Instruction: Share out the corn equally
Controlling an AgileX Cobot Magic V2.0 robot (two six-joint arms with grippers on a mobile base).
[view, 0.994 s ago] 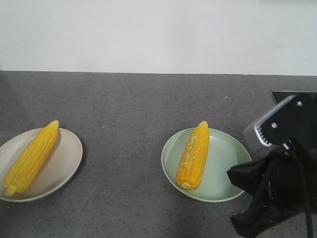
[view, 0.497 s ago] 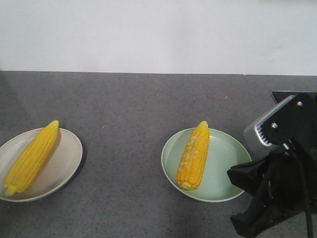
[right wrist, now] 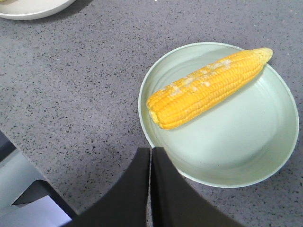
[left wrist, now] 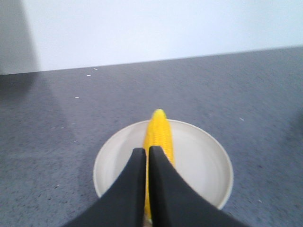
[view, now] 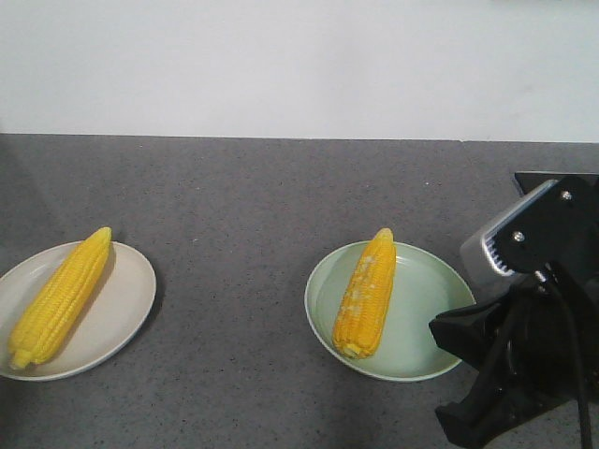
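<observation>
One cob of corn point(view: 58, 297) lies lengthwise on a cream plate point(view: 126, 299) at the left. A second cob of corn point(view: 366, 292) lies on a pale green plate point(view: 426, 313) right of centre. In the left wrist view my left gripper point(left wrist: 147, 151) is shut and empty, held over the near end of the cob point(left wrist: 159, 132) on the cream plate point(left wrist: 203, 163). My right gripper point(right wrist: 151, 151) is shut and empty, its tips over the green plate's near rim point(right wrist: 156, 142), short of the cob point(right wrist: 208, 87). No other corn is in view.
The grey speckled counter point(view: 243, 206) runs back to a white wall. My right arm's black body point(view: 529, 346) fills the lower right corner of the front view. In the right wrist view the counter's edge point(right wrist: 33, 175) drops off at lower left.
</observation>
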